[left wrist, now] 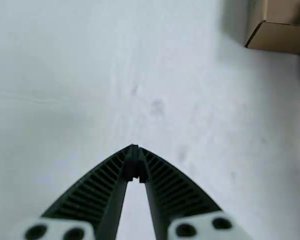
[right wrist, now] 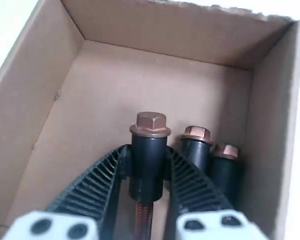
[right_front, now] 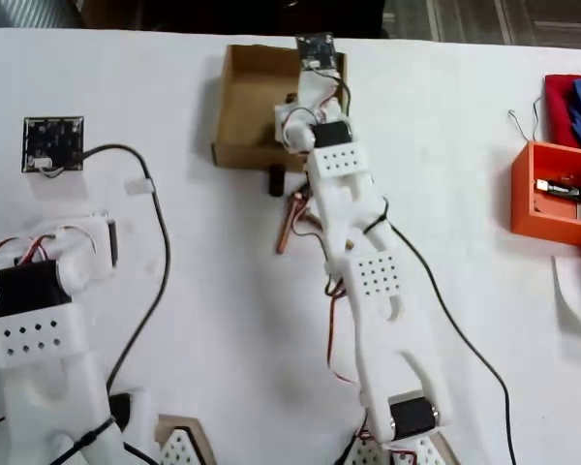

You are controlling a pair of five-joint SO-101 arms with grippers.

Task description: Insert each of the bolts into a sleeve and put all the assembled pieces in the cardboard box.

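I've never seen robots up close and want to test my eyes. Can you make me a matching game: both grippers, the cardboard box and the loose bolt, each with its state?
1. left gripper
2. right gripper
3. cardboard box
4. loose bolt

A. lies on the table outside the box
B. shut on a sleeved bolt
C. shut, empty
D. contains two other sleeved bolts

Pairs: 1-C, 2-B, 3-D, 4-A

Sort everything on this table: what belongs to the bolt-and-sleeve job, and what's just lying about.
Job: cardboard box; sleeved bolt in the right claw; two more sleeved bolts inside the box; loose bolt and black sleeve beside the box.

Lying about: orange tray; red and blue cloth; black board with cable.
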